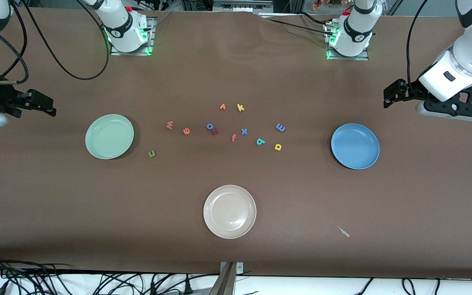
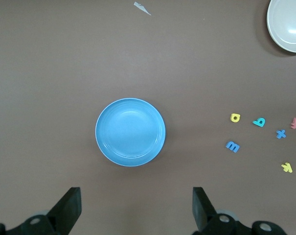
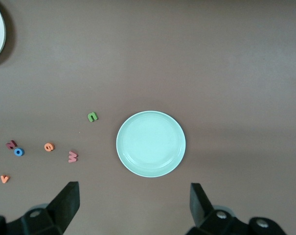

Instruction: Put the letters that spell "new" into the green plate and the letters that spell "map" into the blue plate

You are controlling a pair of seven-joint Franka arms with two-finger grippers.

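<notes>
The right gripper is cut off at the frame edge in the front view; only dark finger tips show at the bottom of each wrist view. A small red letter touching the blue "o" point(image 1: 210, 126) is too tangled to read.

Brown matte table point(image 1: 236, 246). Three round plates with raised rims, glossy: green plate point(image 1: 109, 136) toward the right arm's end, blue plate point(image 1: 355, 146) toward the left arm's end, beige plate point(image 1: 230, 211) nearest the front camera. All three hold nothing.

Foam letters lie flat, scattered between the green and blue plates: olive "n" point(image 1: 151, 154), pink "w" point(image 1: 170, 125), orange "e" point(image 1: 186, 131) nearer the green plate; blue "m" point(image 1: 280, 127), teal "p" point(image 1: 260, 141), yellow "a" point(image 1: 277, 147) nearer the blue plate.

Left gripper point(image 2: 135, 208) hangs over table near the blue plate, jaws wide apart, holding nothing. Right gripper point(image 3: 133, 208) hangs near the green plate, jaws likewise spread, nothing between them.
</notes>
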